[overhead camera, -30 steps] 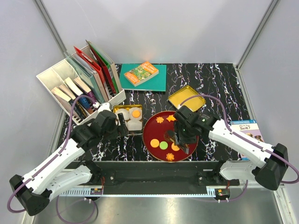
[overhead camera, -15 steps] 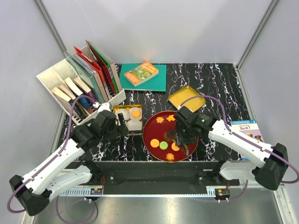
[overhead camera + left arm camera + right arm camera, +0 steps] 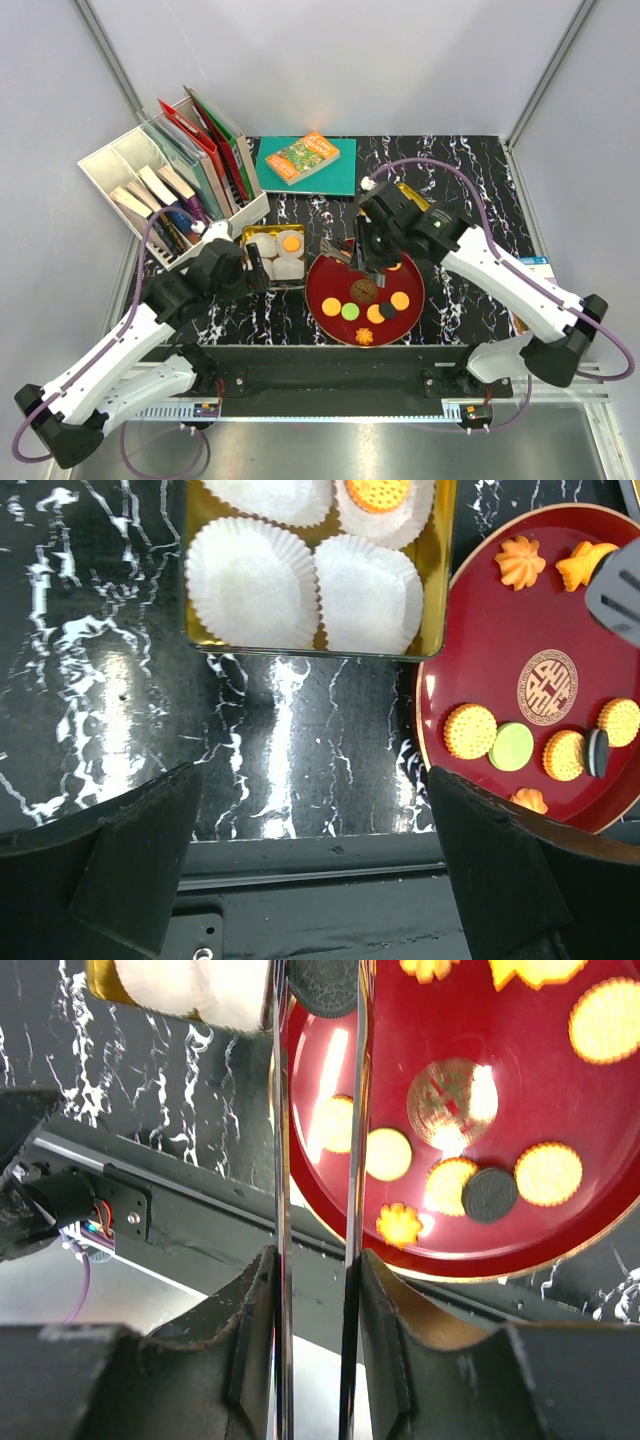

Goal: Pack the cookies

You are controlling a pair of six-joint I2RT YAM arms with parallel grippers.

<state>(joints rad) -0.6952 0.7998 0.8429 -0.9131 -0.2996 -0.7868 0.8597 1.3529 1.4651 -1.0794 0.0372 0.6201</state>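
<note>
— Right gripper (image 3: 315,1260), state?
— Clenched on the tongs (image 3: 281,1160); both blades run out between its fingers. Their tips pinch a dark cookie (image 3: 323,982) by its edges. It hangs over the left rim of the red plate (image 3: 480,650), just short of the tin (image 3: 437,590).
— Left gripper (image 3: 312,780)?
— Released, jaws wide, holding nothing. It hovers over the table (image 3: 100,680) near of the tin.
— Remaining cookies (image 3: 470,730)?
— On the plate, mostly along its near side. One orange round (image 3: 378,490) sits in a far paper cup; the near paper cups (image 3: 250,580) are empty.
— What could go wrong?
— Judgement only. The edge-hold is thin, so a jolt in transit could let the cookie slip onto the table between plate and tin. Harder squeezing could crack it. Coming in low, a blade tip could snag a pleated cup wall and drag it. The tongs could also twist within the fingers and spoil the aim.
</note>
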